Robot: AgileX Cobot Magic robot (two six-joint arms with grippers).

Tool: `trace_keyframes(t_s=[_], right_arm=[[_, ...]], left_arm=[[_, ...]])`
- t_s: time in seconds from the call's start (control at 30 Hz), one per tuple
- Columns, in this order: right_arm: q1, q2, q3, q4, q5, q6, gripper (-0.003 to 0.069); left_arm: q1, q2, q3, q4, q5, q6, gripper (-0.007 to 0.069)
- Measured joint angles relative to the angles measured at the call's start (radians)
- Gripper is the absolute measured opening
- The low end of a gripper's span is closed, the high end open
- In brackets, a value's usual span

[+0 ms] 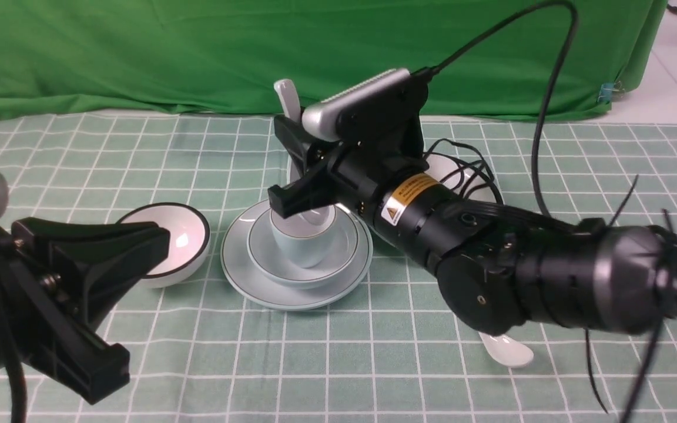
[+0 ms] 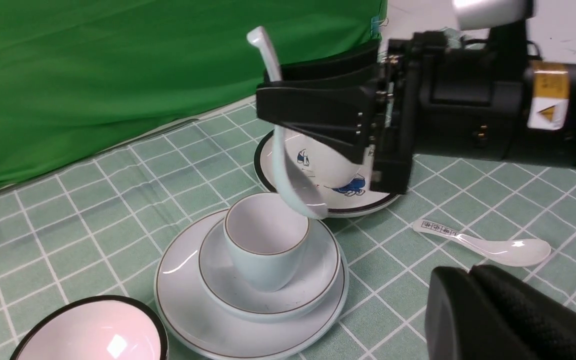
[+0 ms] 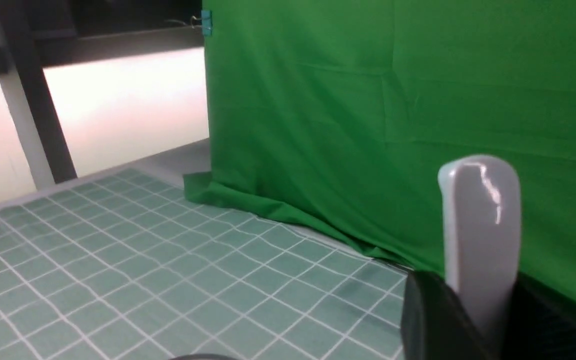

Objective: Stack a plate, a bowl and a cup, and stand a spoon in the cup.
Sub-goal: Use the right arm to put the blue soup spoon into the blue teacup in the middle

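Cup sits in bowl on plate; right gripper holds spoon above.

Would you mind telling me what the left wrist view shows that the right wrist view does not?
Only the left wrist view shows the cup in the bowl on the plate, the spoon with its scoop at the cup's mouth, and a printed spoon. Only the right wrist view shows a dark post. Both show the spoon's handle held by the right gripper, and the green backdrop.
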Motion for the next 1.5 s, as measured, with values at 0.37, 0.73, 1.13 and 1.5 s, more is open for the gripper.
trace_keyframes(t_s=[0.37,0.73,1.13,1.5], right_arm=[[-0.064,0.127,-0.094,-0.148,-0.006,0.158,0.0167],[-0.066,0.207,-0.131,-0.168,0.0,0.16,0.0167],[-0.066,0.218,-0.131,-0.168,0.04,0.161,0.0312],[-0.037,-0.103,-0.131,-0.206,0.544,0.149,0.0311]], left_arm=[[0.0,0.0,0.0,0.0,0.0,0.006,0.0009],[0.0,0.0,0.0,0.0,0.0,0.025,0.0009],[0.0,0.0,0.0,0.0,0.0,0.045,0.0009],[0.0,-0.031,0.001,-0.001,-0.018,0.045,0.0009]])
